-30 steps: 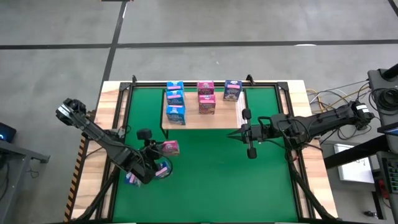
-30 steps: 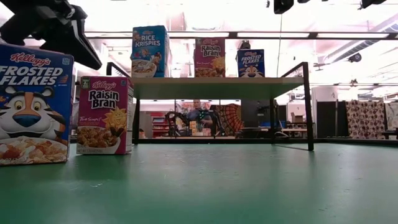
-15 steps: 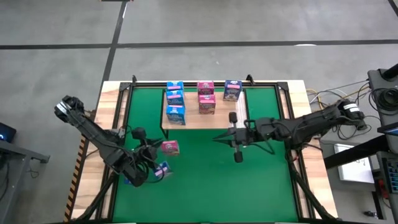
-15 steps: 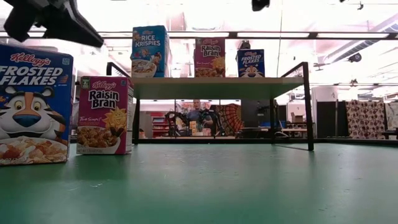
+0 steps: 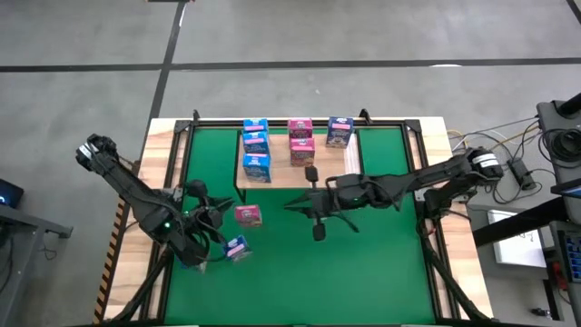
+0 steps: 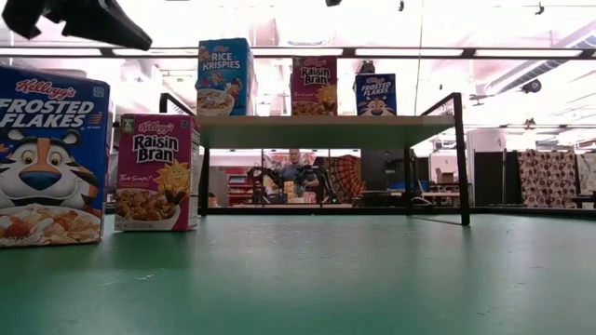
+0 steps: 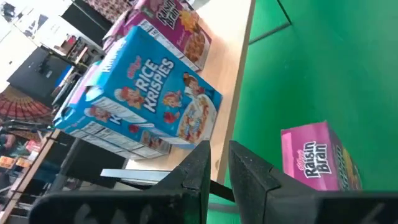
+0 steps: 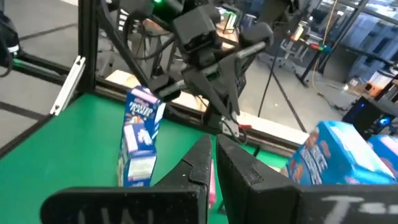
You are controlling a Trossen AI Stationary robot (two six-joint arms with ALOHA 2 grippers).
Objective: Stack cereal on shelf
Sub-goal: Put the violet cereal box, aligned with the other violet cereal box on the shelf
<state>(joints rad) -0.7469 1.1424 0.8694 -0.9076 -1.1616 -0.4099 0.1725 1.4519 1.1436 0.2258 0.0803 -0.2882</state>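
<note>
Three cereal boxes stand off the shelf near the tabletop's left edge: two dark blue boxes (image 5: pixel 236 247) and a pink box (image 5: pixel 248 215). Beside them hovers the left gripper (image 5: pixel 211 238), jaws nearly pressed together, holding nothing. On the shelf (image 5: pixel 322 173) at the far edge sit three light blue boxes (image 5: pixel 255 150), two pink (image 5: pixel 300 142) and one dark blue (image 5: pixel 339 133). Mid-tabletop, the right gripper (image 5: pixel 292 204) hovers, jaws pressed together, empty.
</note>
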